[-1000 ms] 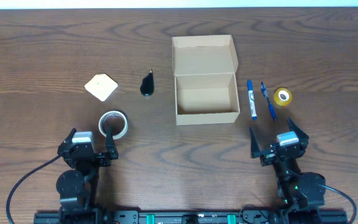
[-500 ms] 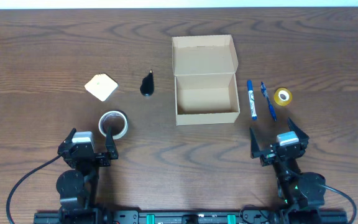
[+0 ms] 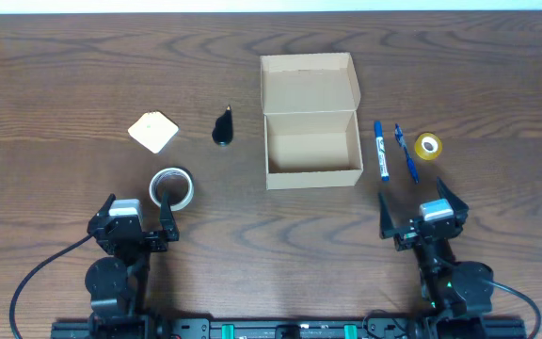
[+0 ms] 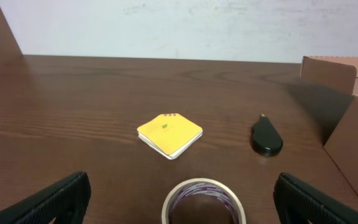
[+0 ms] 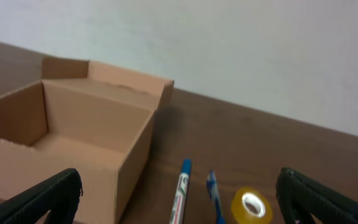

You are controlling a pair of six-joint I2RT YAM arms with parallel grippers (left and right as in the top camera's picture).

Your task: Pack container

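Observation:
The container [image 3: 313, 176] is a tan cardboard box in the middle of the table, its flap lid [image 3: 309, 83] folded back and its inside empty. Its wall shows at the right edge of the left wrist view [image 4: 353, 127] and fills the left of the right wrist view [image 5: 73, 124]. My left gripper [image 3: 137, 207] [image 4: 182, 190] rests open near the front edge, just in front of a white tape roll [image 3: 171, 187] [image 4: 204, 202]. My right gripper [image 3: 414, 202] [image 5: 179, 186] is open at the front right, holding nothing.
A yellow note pad [image 3: 152, 132] [image 4: 169, 134] and a small black item [image 3: 223, 127] [image 4: 266, 137] lie left of the box. To its right lie a blue marker [image 3: 381, 151] [image 5: 180, 193], a blue pen [image 3: 406, 153] [image 5: 214, 193] and a yellow tape roll [image 3: 428, 146] [image 5: 251, 205].

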